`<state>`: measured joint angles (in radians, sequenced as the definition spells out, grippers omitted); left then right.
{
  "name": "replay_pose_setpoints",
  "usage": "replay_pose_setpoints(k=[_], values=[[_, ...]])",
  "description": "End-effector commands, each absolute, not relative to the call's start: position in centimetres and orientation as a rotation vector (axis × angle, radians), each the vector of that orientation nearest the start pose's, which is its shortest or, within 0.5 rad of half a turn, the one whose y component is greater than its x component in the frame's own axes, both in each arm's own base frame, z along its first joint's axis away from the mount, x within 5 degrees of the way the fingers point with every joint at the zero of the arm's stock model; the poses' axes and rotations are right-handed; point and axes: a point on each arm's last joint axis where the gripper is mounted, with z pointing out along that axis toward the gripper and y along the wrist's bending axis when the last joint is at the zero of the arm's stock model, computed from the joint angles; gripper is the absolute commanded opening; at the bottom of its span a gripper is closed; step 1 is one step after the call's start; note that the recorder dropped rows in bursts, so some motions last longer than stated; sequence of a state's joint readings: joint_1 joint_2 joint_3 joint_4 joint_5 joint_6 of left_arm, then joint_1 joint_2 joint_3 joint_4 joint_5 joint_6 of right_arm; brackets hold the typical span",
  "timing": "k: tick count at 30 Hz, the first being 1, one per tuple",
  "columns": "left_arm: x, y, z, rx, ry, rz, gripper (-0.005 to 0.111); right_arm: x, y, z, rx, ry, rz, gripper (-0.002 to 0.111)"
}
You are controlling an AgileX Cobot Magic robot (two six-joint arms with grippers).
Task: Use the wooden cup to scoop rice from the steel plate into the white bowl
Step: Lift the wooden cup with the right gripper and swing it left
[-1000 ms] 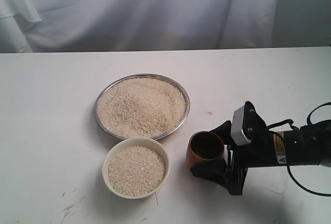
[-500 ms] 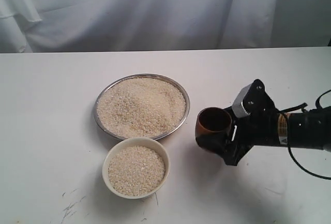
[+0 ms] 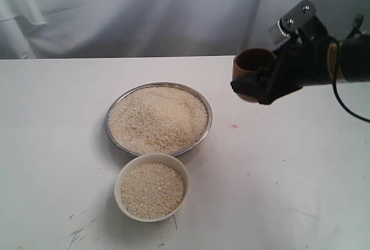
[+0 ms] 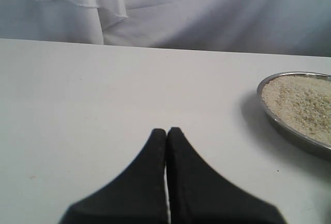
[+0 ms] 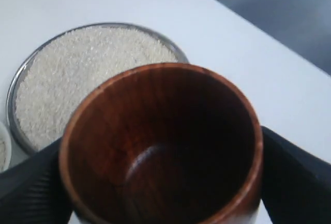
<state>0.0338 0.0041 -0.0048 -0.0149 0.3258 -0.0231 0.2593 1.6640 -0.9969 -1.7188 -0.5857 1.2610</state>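
Bowl: white bowl [image 3: 118,189], small, round, cream-white with a thick smooth rim, stands nearest on the white table [image 3: 300,192], filled almost to the rim with rice.
Plate: steel plate [image 3: 209,124], wide, shallow, shiny with a thin raised rim, just beyond the bowl, heaped with rice [image 3: 157,118], off-white and fine-grained.
Cup: wooden cup [image 3: 252,60], glossy reddish-brown, dark and empty inside, roughly upright, held in the air to the right of the plate and beyond it.
Right gripper [image 3: 257,84]: fingers clamped on opposite sides of the cup.
Left gripper [image 4: 166,132]: black fingers pressed together, empty, left of the plate.
Backdrop: white cloth [image 3: 144,13], draped, farthest.
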Motion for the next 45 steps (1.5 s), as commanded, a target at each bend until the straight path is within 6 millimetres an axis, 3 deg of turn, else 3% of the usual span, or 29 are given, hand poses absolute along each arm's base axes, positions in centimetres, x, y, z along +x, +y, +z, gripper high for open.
replay_pose_setpoints(k=[1,5,9,17,24,30,33,37,42,45], values=[[5.4,0.1,18.4,-0.064,1.801,-0.007,0.000,33.6,15.1,27.1,-1.049,1.785,0.440,0.000],[5.4,0.1,18.4,-0.064,1.801,-0.007,0.000,35.3,16.0,28.6,-1.121,1.663,0.261,0.000],[5.4,0.1,18.4,-0.064,1.801,-0.007,0.000,37.1,15.7,28.4,-1.047,1.698,0.150,0.000],[5.4,0.1,18.4,-0.064,1.801,-0.007,0.000,40.0,10.6,27.3,-0.785,1.817,-0.444,0.000],[5.4,0.1,18.4,-0.064,1.801,-0.007,0.000,40.3,8.6,25.9,-0.647,1.973,-0.449,0.000],[5.4,0.1,18.4,-0.064,1.801,-0.007,0.000,40.4,8.2,21.2,-0.533,2.281,-0.431,0.000],[5.4,0.1,18.4,-0.064,1.801,-0.007,0.000,39.7,9.5,19.7,-0.568,2.385,-0.366,0.000],[5.4,0.1,18.4,-0.064,1.801,-0.007,0.000,38.5,12.8,19.3,-0.701,2.416,-0.242,0.000],[5.4,0.1,18.4,-0.064,1.801,-0.007,0.000,37.7,17.7,19.5,-1.046,2.280,-0.242,0.000],[5.4,0.1,18.4,-0.064,1.801,-0.007,0.000,37.6,20.2,20.1,-1.160,2.166,-0.240,0.000]])
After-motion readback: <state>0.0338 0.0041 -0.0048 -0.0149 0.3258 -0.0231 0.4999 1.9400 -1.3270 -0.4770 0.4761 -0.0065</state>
